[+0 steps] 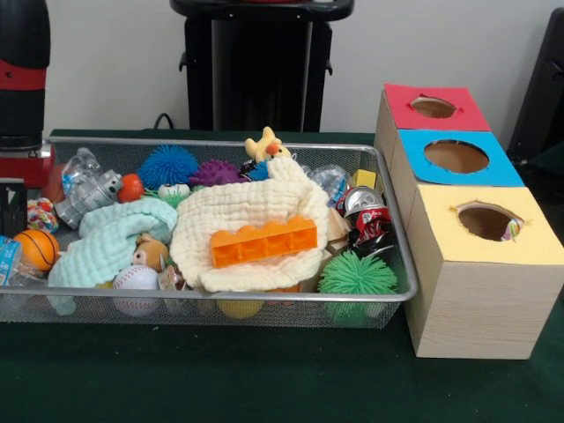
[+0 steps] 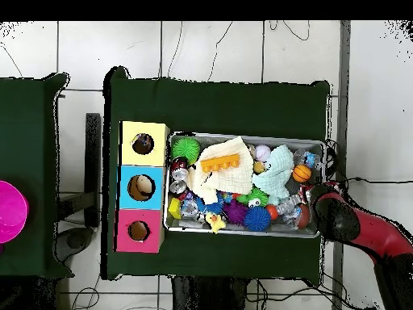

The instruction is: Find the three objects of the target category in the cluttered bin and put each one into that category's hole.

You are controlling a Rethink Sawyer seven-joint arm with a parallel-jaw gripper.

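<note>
The wire bin (image 1: 388, 295) sits beside the three-hole box (image 1: 480, 291), packed with clutter. The cream cloth (image 1: 247, 211) is soft and limp, best pinched at a fold; the orange brick (image 1: 263, 241) on it looks light and stiff, graspable across its narrow sides. The arm (image 2: 355, 224) hangs over the bin's end; whether its claw is open cannot be told.

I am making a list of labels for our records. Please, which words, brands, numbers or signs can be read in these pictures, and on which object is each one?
No text can be read in either view.
Crushed red can: it carries white and black printing, too blurred to read.
Crumpled plastic bottle: no readable label.
Three boxes with red, blue and yellow tops: plain colours, no words or numbers.
</note>
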